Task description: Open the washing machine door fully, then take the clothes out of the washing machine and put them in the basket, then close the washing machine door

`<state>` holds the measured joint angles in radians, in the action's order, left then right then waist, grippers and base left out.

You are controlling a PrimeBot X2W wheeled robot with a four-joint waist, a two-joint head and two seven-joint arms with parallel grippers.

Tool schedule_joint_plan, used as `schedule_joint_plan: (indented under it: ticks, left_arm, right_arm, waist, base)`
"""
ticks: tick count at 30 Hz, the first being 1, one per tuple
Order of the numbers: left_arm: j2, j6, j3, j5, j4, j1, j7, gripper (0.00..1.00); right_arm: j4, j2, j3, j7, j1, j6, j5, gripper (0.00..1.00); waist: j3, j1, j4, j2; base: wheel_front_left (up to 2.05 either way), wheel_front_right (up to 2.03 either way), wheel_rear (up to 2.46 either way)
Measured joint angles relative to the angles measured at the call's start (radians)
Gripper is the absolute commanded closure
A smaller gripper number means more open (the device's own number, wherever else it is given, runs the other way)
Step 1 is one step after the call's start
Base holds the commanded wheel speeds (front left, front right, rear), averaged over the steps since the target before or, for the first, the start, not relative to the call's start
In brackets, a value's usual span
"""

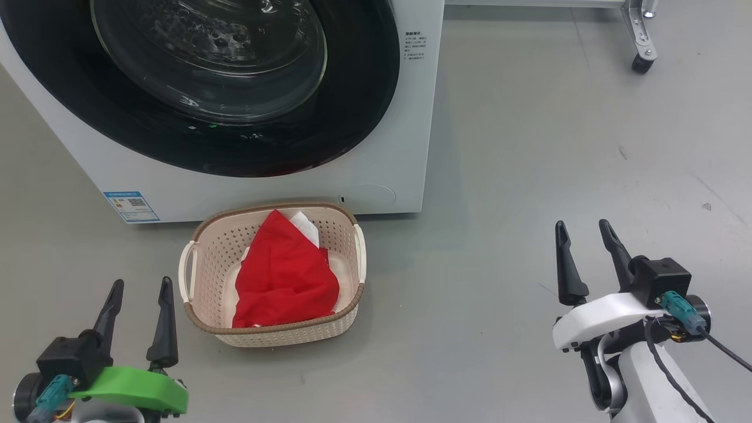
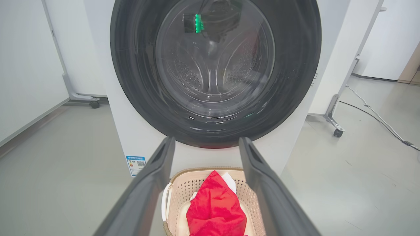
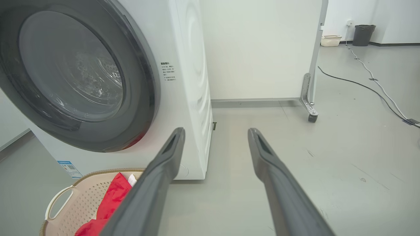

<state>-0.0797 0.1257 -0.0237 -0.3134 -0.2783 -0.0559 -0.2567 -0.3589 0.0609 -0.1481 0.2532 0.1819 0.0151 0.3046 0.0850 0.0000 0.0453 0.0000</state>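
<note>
Left gripper (image 1: 143,282) and right gripper (image 1: 581,223) are spread wide, with nothing held or touched, and are seen either side of the basket (image 1: 276,207). The clothes (image 1: 285,276) are piled inside the basket. It is set on grey floor (image 1: 517,176), just before the washing machine (image 1: 247,194). The washing machine door (image 1: 352,117) behind the basket is shut, with its top cropped.

Support surface: smooth grey floor (image 1: 529,147), with a few small dark marks. The washing machine (image 1: 264,191) stands directly on it. The basket (image 1: 282,336) rests on the floor just in front of the machine's lower front panel; contact between the 2 cannot be determined. On the robot's right of the machine, 1 metal frame leg with a black caster (image 1: 641,63) stands well apart from the basket. Farther off, 2 cables (image 3: 384,91) run across the floor, and 1 dark bin (image 3: 363,34) stands by the far wall.
</note>
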Motion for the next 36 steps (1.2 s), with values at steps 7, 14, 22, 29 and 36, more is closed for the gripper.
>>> schedule_joint_plan:
  ticks: [7, 14, 22, 29, 36]
  left_arm:
    - [0.003, 0.000, 0.000, 0.028, 0.001, 0.017, 0.000, 0.00]
    - [0.005, 0.000, 0.000, 0.043, 0.004, 0.021, 0.000, 0.00]
    - [0.008, 0.000, 0.011, 0.052, 0.012, 0.021, 0.000, 1.00]
    - [0.036, 0.000, 0.023, 0.045, -0.041, 0.041, 0.002, 1.00]
    - [0.036, 0.000, 0.004, -0.029, -0.048, 0.040, 0.032, 1.00]
  right_arm:
    - [0.013, -0.002, 0.000, 0.000, -0.018, 0.000, -0.007, 0.00]
    - [0.021, -0.004, 0.001, 0.000, -0.032, 0.001, -0.015, 0.00]
    - [0.023, -0.006, 0.005, 0.000, -0.047, 0.001, -0.015, 1.00]
    - [-0.028, -0.019, 0.004, -0.002, -0.098, 0.001, -0.004, 1.00]
    - [-0.029, -0.019, 0.030, -0.031, -0.097, 0.005, 0.064, 1.00]
  waist:
    - [-0.002, 0.0000, 0.006, 0.0000]
    - [-0.003, 0.0000, 0.009, 0.0000]
    - [-0.004, 0.0000, 0.010, 0.0000]
    - [-0.004, 0.0000, 0.010, 0.0000]
    - [-0.010, 0.0000, 0.005, 0.0000]
  base:
    - [0.00, 0.00, 0.00]
    - [0.00, 0.00, 0.00]
    - [0.00, 0.00, 0.00]
    - [0.00, 0.00, 0.00]
    - [0.00, 0.00, 0.00]
